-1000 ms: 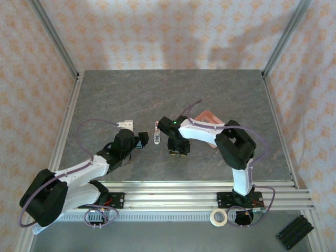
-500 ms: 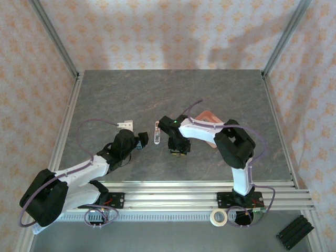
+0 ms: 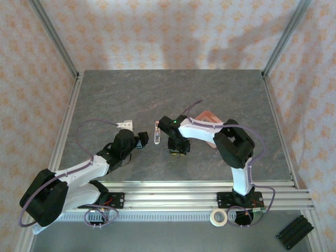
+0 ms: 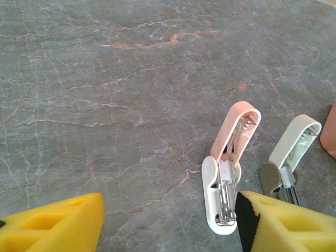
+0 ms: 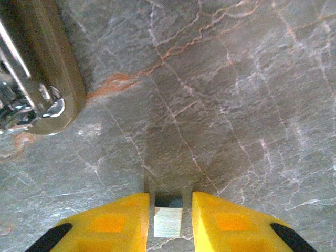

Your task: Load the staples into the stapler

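Now, staples (image 5: 168, 223): a short grey strip lying flat on the bench (image 5: 252, 105), near the stapler (image 4: 220, 184), on its right and nearer side.
Right end effector (image 5: 170, 203): the pads sit close on either side of the strip; we cannot tell whether they pinch it.
Stapler: lid swung up, channel bare.
Left end effector (image 4: 169, 210): released, holding nothing, just left of the stapler.
Our advice: squeeze the strip squarely, lift it level, and line it along the stapler's channel before lowering.
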{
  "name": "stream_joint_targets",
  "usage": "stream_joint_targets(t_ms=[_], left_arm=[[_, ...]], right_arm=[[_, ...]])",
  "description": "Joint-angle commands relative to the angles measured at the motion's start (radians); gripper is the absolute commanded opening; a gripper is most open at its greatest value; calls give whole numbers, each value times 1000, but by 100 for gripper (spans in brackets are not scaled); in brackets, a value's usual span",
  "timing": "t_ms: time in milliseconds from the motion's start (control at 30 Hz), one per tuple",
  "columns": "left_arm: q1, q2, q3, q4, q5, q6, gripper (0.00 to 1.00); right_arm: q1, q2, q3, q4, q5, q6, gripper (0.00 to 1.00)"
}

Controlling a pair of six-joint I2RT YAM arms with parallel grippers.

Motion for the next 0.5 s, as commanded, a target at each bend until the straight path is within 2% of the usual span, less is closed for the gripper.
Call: stream_joint_targets(t_ms=[0,200,467], left_arm=[[8,9,-12,27,-11,-11,69],[7,13,-10,30,-5,-13,68],[8,12,-8,29,-6,-12,69]], right_arm=[[-8,1,26,-21,40,3,26],[-8,2,28,-14,37,1,22],[-16,13,14,0,34,0,23]])
